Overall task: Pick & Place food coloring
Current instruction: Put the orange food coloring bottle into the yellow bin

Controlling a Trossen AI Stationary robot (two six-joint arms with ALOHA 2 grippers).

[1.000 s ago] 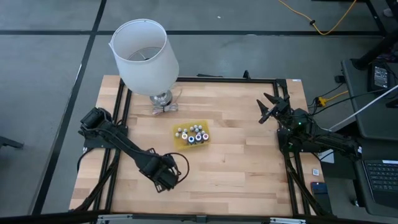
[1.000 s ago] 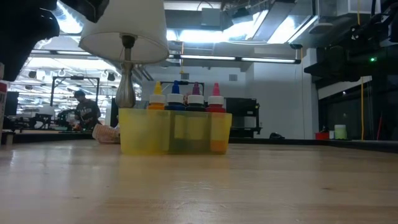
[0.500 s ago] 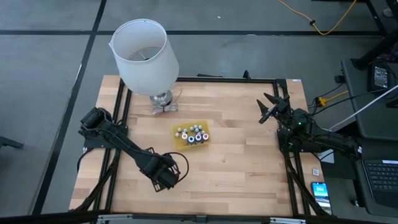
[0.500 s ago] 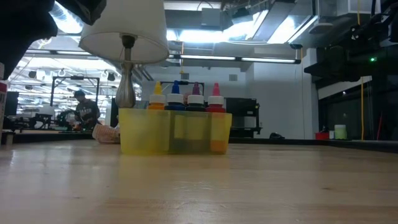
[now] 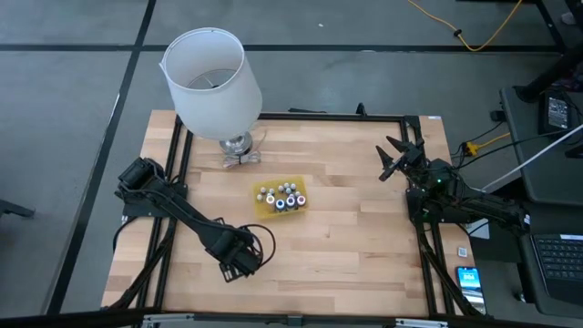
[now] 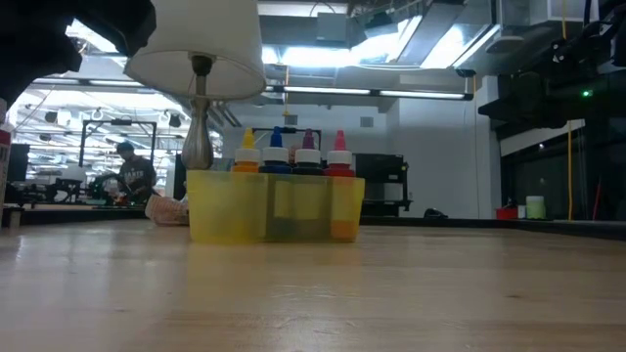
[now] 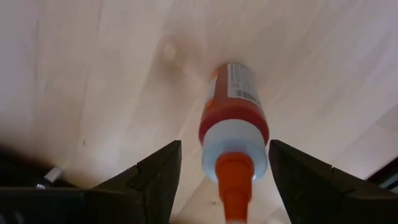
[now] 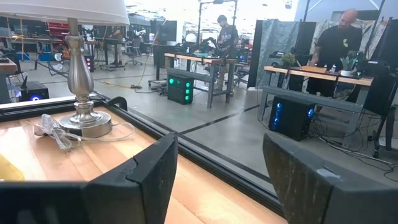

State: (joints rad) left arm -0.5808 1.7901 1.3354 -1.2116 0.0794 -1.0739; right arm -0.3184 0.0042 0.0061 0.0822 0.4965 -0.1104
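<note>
Orange-capped bottle (image 7: 232, 118) of reddish liquid lies between the left claw's (image 7: 221, 177) wide-open fingers.

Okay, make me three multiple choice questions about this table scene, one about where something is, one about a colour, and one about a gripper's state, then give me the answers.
1. Where does the yellow tray of food coloring bottles sit?
A. mid-table, near the lamp
B. on the floor
C. in the right gripper

2. What colour is the cap of the bottle between the left gripper's fingers?
A. blue
B. orange
C. white

3. How is the right gripper?
A. shut on a bottle
B. open and empty
C. out of view

Answers: 1 A, the yellow tray lies just in front of the lamp. 2 B, the bottle lying between the left gripper fingers is orange-capped. 3 B, the right gripper has its fingers spread over the table edge.
</note>
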